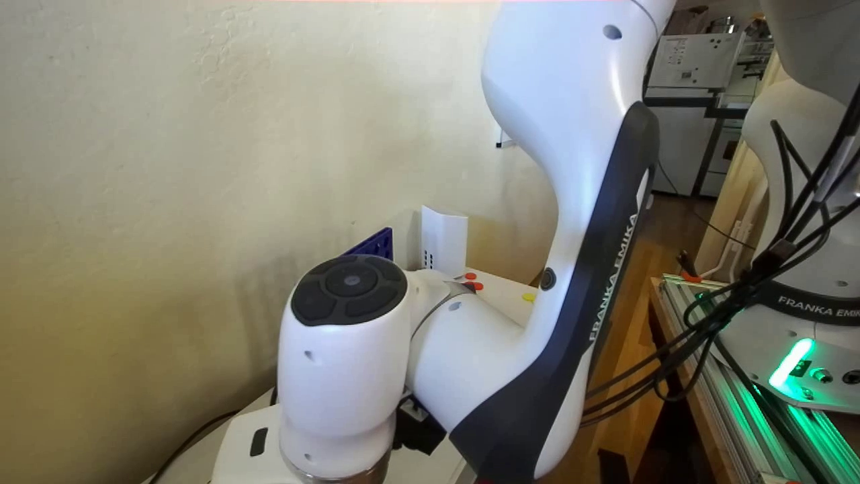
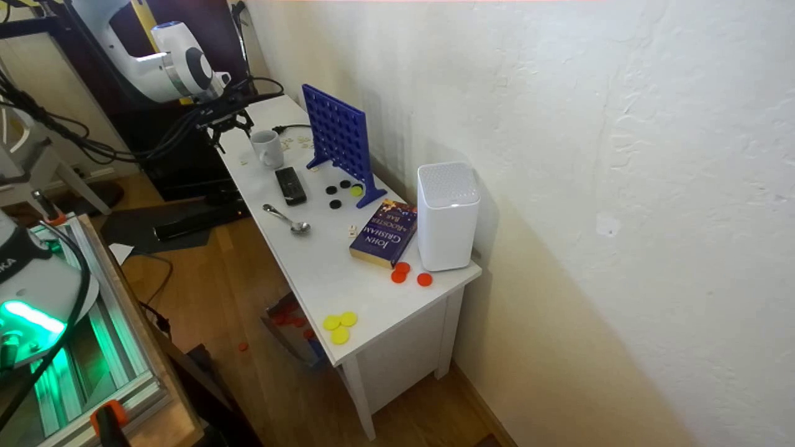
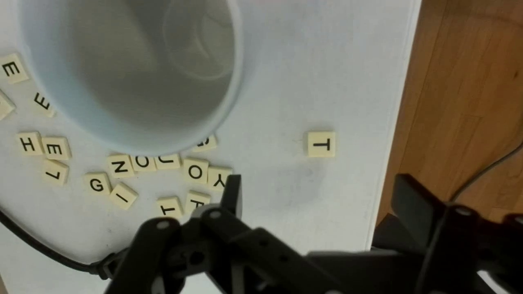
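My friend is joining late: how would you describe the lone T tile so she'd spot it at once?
On the white table along the wall, find the white mug. In the wrist view, the T tile lies right of it, toward the wooden floor. Unlike the clustered tiles, it sits alone.

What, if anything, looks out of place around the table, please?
A small, red, disc-like piece lies on the brown wooden floor beside the white rectangular table. It looks stray because similar round red discs rest on the tabletop.
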Controlling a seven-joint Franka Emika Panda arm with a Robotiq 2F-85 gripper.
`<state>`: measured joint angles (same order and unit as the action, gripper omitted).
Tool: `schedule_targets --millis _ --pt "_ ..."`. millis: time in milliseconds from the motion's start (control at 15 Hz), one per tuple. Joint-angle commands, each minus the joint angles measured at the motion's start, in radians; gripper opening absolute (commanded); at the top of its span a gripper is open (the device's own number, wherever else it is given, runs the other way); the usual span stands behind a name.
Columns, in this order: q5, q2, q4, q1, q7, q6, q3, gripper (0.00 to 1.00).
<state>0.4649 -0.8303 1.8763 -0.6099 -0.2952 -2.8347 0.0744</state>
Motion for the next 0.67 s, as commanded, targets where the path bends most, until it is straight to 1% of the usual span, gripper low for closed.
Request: schedule_targets --millis 0,67,600 --pt "0.019 -0.001 -0.003 0.013 0.012 0.005 0.012 0.99" --pt "0.028 -0.004 -0.011 0.015 -0.005 0.011 0.012 1.0" --pt "0.053 -0.016 -0.02 0.051 -0.13 0.063 0.05 1.0"
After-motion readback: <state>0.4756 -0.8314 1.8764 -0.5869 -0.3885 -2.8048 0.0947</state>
